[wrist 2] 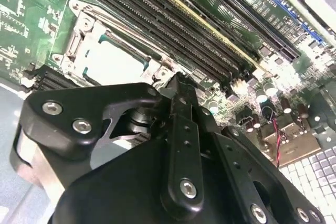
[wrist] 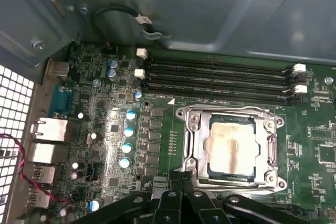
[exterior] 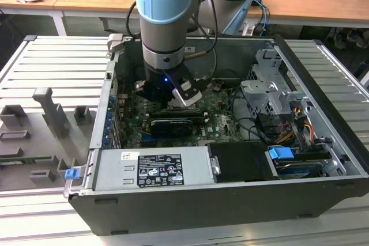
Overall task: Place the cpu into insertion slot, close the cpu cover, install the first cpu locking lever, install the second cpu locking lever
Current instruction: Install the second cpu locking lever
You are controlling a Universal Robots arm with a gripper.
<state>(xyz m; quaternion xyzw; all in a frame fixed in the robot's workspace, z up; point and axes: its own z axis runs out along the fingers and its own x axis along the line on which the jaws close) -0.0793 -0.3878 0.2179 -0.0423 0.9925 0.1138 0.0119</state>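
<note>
Now we see the cpu (wrist: 231,146) seated in the insertion slot (wrist: 191,145), the cpu cover (wrist: 273,148) framing it, right of centre in the first wrist view. Our gripper (wrist: 181,179) hangs just beside its edge, fingers together, holding nothing.

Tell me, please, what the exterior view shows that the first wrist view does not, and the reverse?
Exterior view alone: the arm reaching down into the open computer case, the silver power supply along the case's near side, the drive bay with coloured wires at the exterior view's right, and the ribbed table.

First wrist view alone: the cpu lying in the insertion slot, the cpu cover framing it, and the memory slots.

Both: the green motherboard and the hand.
</note>
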